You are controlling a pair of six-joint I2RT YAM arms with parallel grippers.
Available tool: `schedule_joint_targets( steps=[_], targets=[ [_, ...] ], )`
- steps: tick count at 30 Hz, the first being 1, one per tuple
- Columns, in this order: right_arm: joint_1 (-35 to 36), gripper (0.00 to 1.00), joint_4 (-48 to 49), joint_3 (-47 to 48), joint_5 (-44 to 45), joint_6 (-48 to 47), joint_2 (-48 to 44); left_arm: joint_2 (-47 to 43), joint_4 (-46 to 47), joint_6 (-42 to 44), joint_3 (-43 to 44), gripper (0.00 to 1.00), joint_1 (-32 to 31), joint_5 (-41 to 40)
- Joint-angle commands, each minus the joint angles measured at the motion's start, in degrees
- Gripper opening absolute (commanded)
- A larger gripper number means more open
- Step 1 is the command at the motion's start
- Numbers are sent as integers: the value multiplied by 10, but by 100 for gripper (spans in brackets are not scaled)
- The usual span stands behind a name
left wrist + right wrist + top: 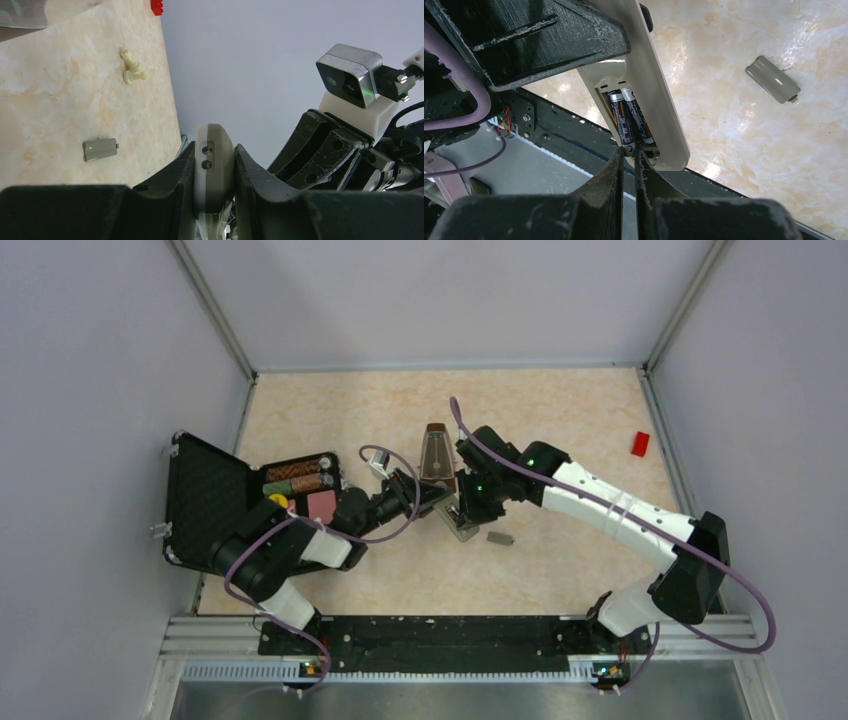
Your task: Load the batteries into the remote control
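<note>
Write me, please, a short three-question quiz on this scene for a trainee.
1. True or false: the grey cover is fitted onto the remote control.
2. How many batteries sit in the remote control's open compartment?
3. Fill in: the remote control is clamped in the ___ tool.

Key
1. False: the grey cover lies apart on the table.
2. Two, side by side.
3. Left: the left tool grips it by its front and back faces.
</note>
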Motion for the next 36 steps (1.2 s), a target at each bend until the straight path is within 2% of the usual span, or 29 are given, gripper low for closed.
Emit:
schedule_joint_targets(
  steps=[1,22,26,36],
  targets=[
    [-15,0,56,1,-16,22,9,-22,78,-17,7,0,-5,14],
    [-66,0,105,-32,-107,87,40,-43,92,58,-9,0,-8,32],
    [-76,1,127,-52,-117,122,33,-46,89,63,-11,0,-8,30],
    [-88,0,200,-132,-127,283,-1,-70,63,87,-10,0,-10,19]
  ],
)
